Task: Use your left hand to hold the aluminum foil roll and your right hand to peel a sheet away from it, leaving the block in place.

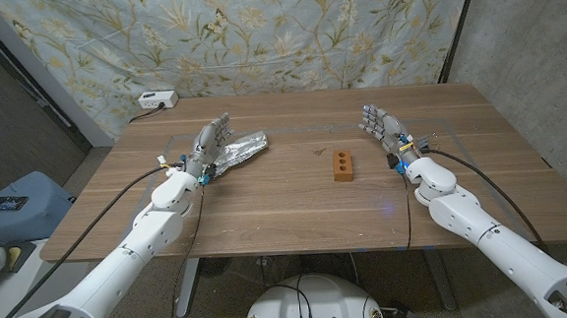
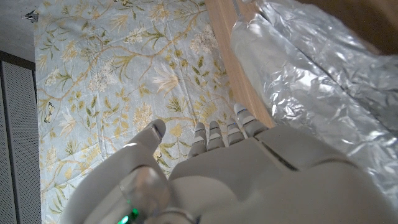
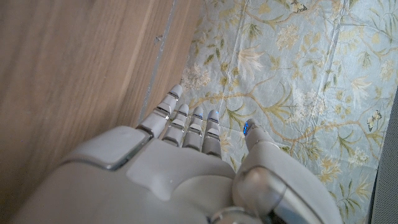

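From the wrist I see the palm of my right hand (image 3: 186, 168), fingers (image 3: 177, 121) straight and close together, thumb (image 3: 255, 140) set apart, holding nothing. The wooden table (image 3: 74, 74) fills the ten o'clock side; the flowered cloth (image 3: 298, 68) hangs toward two o'clock.

Both arms wear smooth white rounded shells. Black cables run along each forearm to coloured connectors at the wrists. The left hand (image 1: 210, 142) and right hand (image 1: 382, 125) are pale grey, with segmented fingers
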Robot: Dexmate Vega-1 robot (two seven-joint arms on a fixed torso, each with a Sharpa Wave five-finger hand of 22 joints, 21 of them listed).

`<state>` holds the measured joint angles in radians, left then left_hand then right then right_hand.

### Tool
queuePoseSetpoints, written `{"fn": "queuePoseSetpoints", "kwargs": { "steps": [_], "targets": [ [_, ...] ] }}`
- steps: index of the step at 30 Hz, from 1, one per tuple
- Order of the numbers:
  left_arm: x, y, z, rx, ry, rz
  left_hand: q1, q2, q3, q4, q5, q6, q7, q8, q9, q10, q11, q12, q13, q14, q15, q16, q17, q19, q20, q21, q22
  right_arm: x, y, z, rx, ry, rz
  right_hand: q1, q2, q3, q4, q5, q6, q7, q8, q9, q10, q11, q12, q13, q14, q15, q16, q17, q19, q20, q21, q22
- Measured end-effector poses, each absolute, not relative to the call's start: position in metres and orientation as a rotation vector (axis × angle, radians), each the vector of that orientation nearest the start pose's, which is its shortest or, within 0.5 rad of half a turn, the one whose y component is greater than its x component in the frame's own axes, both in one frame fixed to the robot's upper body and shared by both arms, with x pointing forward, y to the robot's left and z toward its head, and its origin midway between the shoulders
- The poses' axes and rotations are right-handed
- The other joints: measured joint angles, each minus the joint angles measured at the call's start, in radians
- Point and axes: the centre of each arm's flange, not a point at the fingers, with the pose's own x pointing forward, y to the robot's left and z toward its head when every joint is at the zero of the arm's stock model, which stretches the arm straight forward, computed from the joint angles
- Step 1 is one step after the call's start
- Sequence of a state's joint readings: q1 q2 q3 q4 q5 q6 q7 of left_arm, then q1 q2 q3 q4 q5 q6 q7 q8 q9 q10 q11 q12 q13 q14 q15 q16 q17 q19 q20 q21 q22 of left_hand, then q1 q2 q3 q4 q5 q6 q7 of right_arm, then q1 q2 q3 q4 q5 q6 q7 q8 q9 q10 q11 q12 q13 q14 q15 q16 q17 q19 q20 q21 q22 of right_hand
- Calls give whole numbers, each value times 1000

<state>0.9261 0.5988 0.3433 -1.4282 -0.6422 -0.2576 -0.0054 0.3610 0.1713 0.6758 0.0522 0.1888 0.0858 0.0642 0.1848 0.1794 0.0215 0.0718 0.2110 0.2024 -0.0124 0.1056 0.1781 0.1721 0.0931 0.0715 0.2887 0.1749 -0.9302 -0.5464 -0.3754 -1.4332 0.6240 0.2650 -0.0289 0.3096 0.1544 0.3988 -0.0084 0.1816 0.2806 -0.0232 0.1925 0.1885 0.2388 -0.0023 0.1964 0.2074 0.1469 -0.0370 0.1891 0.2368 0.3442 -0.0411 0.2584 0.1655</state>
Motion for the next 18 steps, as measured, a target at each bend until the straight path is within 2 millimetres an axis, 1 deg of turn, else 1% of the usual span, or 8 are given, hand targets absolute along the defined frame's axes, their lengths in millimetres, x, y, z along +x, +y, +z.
{"fn": "queuePoseSetpoints", "kwargs": {
  "steps": [2,6,8,10,14,16,17,18],
  "targets": [
    [627,307,-33,36,-583,-198,4,4,0,-6,0,0,0,0,0,0,0,0,0,0,0,0,0,0,0,-2,0,630,-275,-45,12,-580,217,0,0,0,0,0,0,0,0,0,0,0,0,-2,0,0,0,0,0,0,0,0],
    [624,311,-32,60,-582,-189,4,4,1,-8,0,0,0,0,0,0,0,0,0,5,5,0,0,0,0,-4,0,630,-274,-46,11,-579,218,0,0,0,0,0,0,0,0,0,0,0,0,-4,0,0,8,-5,0,0,0,0],
    [623,312,-32,74,-581,-185,9,-2,3,-20,0,-1,1,0,0,0,0,0,0,5,5,0,0,0,0,-4,0,631,-274,-47,11,-577,218,0,0,3,-3,0,0,0,0,0,0,0,0,-4,0,0,8,-5,0,0,0,0],
    [622,314,-31,85,-581,-182,16,-1,8,-25,4,-4,4,0,0,4,4,0,-1,8,8,0,0,0,0,-4,0,631,-273,-48,12,-575,219,5,5,4,-4,0,0,0,0,0,0,0,0,-4,0,0,8,-5,0,0,0,0],
    [619,318,-29,118,-580,-171,28,2,11,-39,8,-4,4,0,0,5,5,4,-3,11,11,0,0,5,5,-4,0,632,-272,-50,12,-574,221,5,5,4,-4,0,0,0,0,0,0,0,0,-4,0,0,8,-5,0,0,-7,0],
    [618,320,-28,132,-581,-168,33,-2,16,-50,11,-4,4,0,0,5,5,4,-3,11,11,0,0,9,9,-8,0,632,-272,-51,13,-574,223,8,2,4,-4,0,0,0,0,0,0,0,0,-4,0,0,8,-5,0,0,-8,0],
    [617,321,-27,140,-582,-166,38,3,18,-55,11,-4,4,0,0,5,5,4,-3,11,11,0,0,11,10,-8,0,632,-272,-51,13,-573,223,8,2,1,-7,0,0,0,0,0,0,0,0,-4,0,0,8,-5,0,0,-8,0],
    [617,321,-27,143,-582,-165,40,2,19,-62,11,-4,4,0,0,5,5,4,-3,15,14,0,0,15,7,-8,0,633,-271,-51,12,-574,224,9,1,1,-7,0,0,0,0,0,0,0,0,-4,0,0,8,-5,0,0,-8,0]
  ]
}}
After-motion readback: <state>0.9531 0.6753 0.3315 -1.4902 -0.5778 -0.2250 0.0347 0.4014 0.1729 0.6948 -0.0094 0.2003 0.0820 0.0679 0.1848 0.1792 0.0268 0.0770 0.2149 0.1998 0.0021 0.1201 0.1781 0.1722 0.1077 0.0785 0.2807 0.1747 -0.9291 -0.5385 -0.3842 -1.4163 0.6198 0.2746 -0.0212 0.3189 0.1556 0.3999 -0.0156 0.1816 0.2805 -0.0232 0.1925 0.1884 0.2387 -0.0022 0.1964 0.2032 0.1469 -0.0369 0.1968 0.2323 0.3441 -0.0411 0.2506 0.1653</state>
